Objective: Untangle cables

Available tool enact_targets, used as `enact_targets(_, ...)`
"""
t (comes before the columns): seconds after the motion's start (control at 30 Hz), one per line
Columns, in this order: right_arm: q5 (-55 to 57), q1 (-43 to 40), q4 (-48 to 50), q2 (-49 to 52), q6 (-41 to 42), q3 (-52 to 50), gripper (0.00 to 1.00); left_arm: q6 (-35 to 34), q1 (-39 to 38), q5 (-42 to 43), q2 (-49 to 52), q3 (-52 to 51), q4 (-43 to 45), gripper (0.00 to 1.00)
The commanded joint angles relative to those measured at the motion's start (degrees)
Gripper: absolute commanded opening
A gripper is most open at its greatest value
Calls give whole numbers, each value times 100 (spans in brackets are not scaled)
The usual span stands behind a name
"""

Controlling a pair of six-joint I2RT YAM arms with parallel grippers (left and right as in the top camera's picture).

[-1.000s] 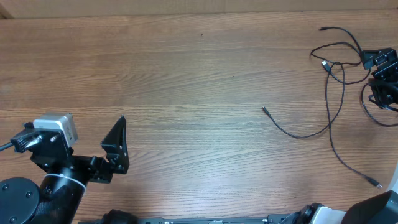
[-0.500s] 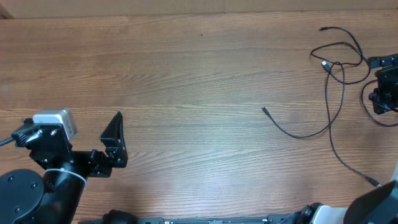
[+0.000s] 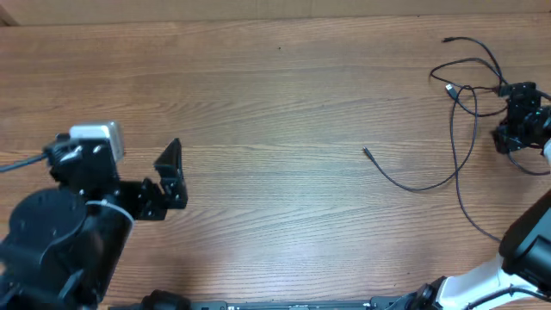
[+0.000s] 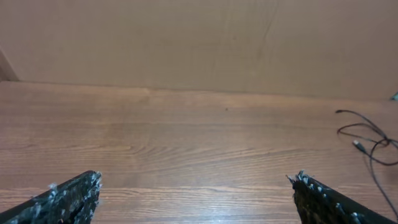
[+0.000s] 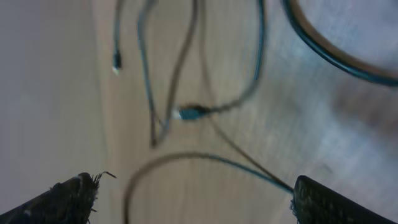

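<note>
The cables [image 3: 469, 90] are thin black cords lying in a loose tangle at the table's far right. One loose end [image 3: 365, 151] reaches toward the middle, and a silver plug [image 3: 449, 89] lies inside the loops. My right gripper [image 3: 510, 116] hovers open just right of the tangle. Its wrist view is blurred: the fingers stand wide apart around the gripper's middle [image 5: 196, 199], with crossing cords and the silver plug [image 5: 193, 113] below, and one cord runs up to the right finger [image 5: 326, 202]. My left gripper [image 3: 172, 175] is open and empty at the left. Its wrist view [image 4: 196, 199] shows the cables [image 4: 368, 134] far off.
The wooden table [image 3: 275, 103] is bare between my left arm and the cables. A thicker black wire [image 3: 525, 164] loops by the right arm at the table's right edge. A brown wall [image 4: 199, 43] stands behind the table.
My right gripper has shifted left, closer to the tangle. My left arm has moved a little up and to the right. The cables have not moved.
</note>
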Motion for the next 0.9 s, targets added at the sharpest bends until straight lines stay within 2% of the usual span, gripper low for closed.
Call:
enact_targets(0.0, -221, 162, 660, 258, 605, 129, 99, 164, -39, -81, 229, -20, 22, 99)
enact_targets(0.1, -573, 372, 1526, 564, 1027, 192, 100, 164, -39, -81, 369, -20, 72, 99)
enact_targets(0.2, -575, 579, 1794, 903, 1224, 387, 100, 164, -39, -83, 481, -20, 203, 100)
enact_targets(0.37, -549, 800, 1792, 1351, 1255, 695, 99, 164, -39, -83, 575, -17, 328, 100)
enact_targets(0.6, 24, 791, 1491, 1377, 1213, 717, 100, 164, -39, -83, 581, -17, 345, 100)
enact_targets(0.87, 640, 752, 1541, 1377, 833, 719, 86, 162, -39, -81, 581, -17, 385, 99)
